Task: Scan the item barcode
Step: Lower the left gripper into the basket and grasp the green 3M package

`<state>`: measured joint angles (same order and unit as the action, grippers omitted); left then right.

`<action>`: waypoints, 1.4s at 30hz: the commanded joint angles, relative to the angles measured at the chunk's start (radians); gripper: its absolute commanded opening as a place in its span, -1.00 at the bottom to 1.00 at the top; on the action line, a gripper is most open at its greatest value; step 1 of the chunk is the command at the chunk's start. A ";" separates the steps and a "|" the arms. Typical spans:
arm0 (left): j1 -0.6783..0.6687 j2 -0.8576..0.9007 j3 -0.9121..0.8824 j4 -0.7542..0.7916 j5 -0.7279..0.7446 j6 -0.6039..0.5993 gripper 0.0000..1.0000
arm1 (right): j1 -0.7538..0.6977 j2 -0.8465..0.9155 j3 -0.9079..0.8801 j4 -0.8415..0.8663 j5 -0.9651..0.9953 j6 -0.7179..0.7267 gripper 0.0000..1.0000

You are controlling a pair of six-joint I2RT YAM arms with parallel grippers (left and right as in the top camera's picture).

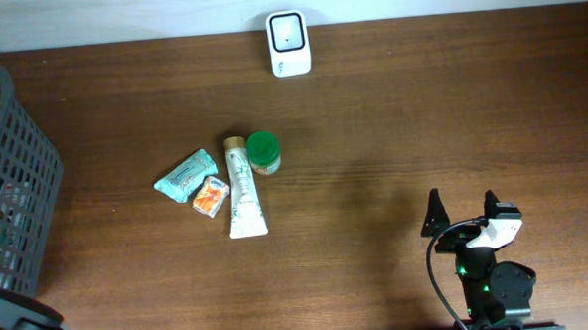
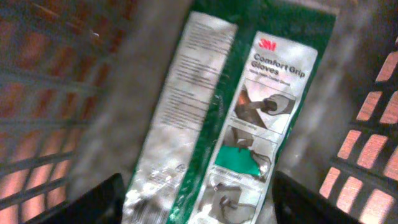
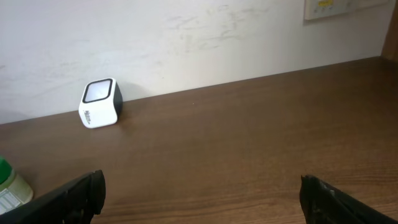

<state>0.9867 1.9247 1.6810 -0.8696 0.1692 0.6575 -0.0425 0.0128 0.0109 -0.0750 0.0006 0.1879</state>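
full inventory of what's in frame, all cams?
scanner: 1, white and black, table's far edge
basket: 1, dark grey, table's left end
glove packet: 1, green and white, inside basket
teal packet: 1, teal, mid-table
orange packet: 1, orange, beside teal packet
tube: 1, white, lying mid-table
jar: 1, green lid, by tube's cap
table: 1, brown wood
left gripper: 1, black, above glove packet, jaws open
right gripper: 1, black, near right corner, jaws open, empty

A dark brown wooden desk meets a white plaster wall; a dark grey plastic lattice basket stands at its left end.
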 commanded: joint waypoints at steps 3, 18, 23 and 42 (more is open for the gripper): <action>-0.019 0.127 0.001 -0.011 0.033 0.098 0.64 | -0.005 -0.006 -0.005 -0.005 0.008 0.005 0.96; -0.050 0.267 0.001 0.005 -0.047 0.172 0.76 | -0.006 -0.006 -0.005 -0.005 0.008 0.005 0.96; -0.050 0.285 0.001 0.017 -0.064 0.171 -0.14 | -0.005 -0.006 -0.005 -0.005 0.008 0.005 0.96; -0.055 -0.100 0.071 0.085 -0.095 -0.123 -1.00 | -0.006 -0.006 -0.005 -0.005 0.008 0.005 0.97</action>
<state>0.9379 1.9987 1.6989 -0.8219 0.0704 0.6746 -0.0425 0.0128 0.0109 -0.0750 0.0006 0.1883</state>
